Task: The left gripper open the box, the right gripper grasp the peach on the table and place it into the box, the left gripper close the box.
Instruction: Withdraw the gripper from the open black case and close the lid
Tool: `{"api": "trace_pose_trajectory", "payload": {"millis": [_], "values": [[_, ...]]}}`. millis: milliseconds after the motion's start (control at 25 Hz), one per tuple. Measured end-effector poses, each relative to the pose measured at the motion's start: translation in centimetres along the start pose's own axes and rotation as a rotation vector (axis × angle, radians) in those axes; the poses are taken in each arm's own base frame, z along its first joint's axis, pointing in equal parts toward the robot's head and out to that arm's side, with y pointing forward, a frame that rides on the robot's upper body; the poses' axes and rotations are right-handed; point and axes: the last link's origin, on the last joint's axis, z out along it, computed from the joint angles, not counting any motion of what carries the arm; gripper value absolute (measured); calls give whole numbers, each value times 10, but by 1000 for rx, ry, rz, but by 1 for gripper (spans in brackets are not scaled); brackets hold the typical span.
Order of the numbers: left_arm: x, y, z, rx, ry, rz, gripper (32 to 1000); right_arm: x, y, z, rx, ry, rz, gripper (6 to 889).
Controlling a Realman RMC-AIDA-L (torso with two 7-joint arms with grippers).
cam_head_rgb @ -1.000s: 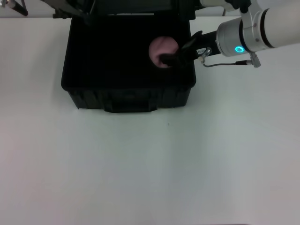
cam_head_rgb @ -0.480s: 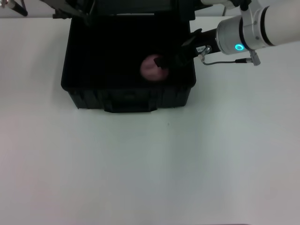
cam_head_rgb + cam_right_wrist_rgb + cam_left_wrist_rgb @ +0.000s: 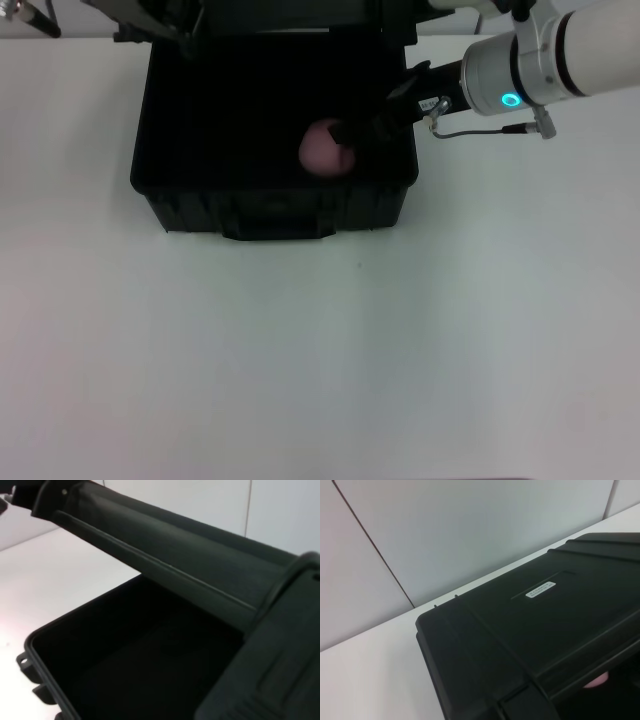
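Since a second ago the peach (image 3: 322, 148) has dropped lower inside the open box (image 3: 272, 200) on the desk (image 3: 320, 350); whether the right tool (image 3: 345, 132) is clamped on it can't be told. Left tool holding the lid up.

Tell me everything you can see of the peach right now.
The peach is a small, round, pale pink fruit lying inside the open black box, toward its right front part. The right gripper reaches in over the box's right wall, and its dark fingertips overlap the peach's right side; whether they grip it cannot be told. In the left wrist view only a pink sliver shows beneath the raised lid.
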Motion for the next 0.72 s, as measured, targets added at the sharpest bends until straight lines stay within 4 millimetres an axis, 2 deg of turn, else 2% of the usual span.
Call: {"api": "trace_pose_trajectory", "payload": {"millis": [360, 720], "values": [[-2, -1, 1, 2, -5, -4, 398, -10, 3, -6, -33, 8, 0, 866], [-3, -3, 1, 5, -11, -6, 398, -18, -2, -26, -3, 137, -4, 866]]}}
